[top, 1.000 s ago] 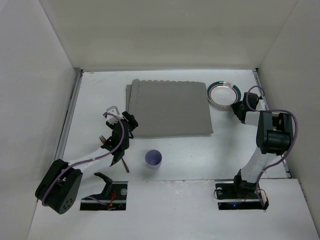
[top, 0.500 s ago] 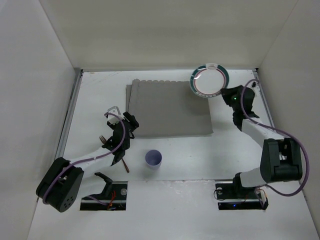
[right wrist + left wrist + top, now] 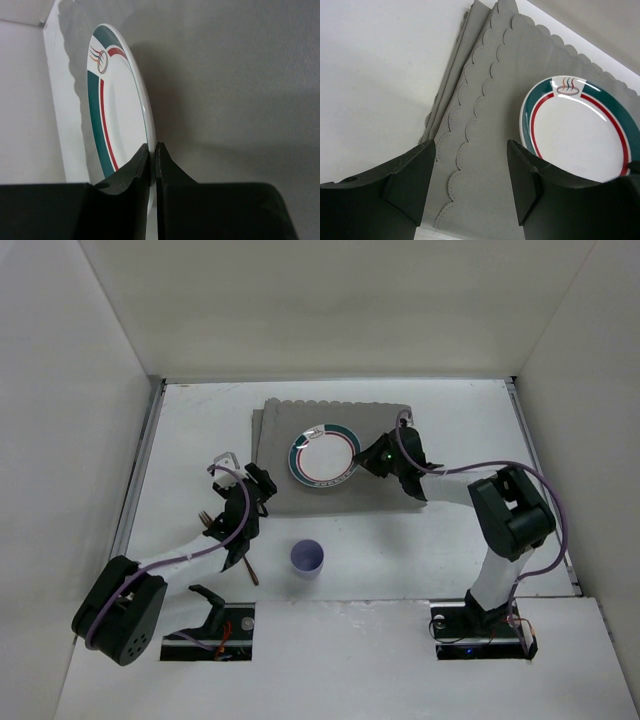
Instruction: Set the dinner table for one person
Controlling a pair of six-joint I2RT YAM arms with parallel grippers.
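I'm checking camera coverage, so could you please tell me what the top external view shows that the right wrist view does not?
Only the top external view shows the purple cup and the left gripper. Only the right wrist view shows, close up, the right gripper shut on the rim of the plate. Both show the plate and the grey placemat.

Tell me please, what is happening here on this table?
The right gripper is shut on the rim of a white plate with a green and red band and holds it over the grey placemat. Whether the plate touches the mat yet I cannot tell. The left gripper hangs open and empty at the left edge of the placemat. A purple cup stands on the white table, nearer to the arms than the mat.
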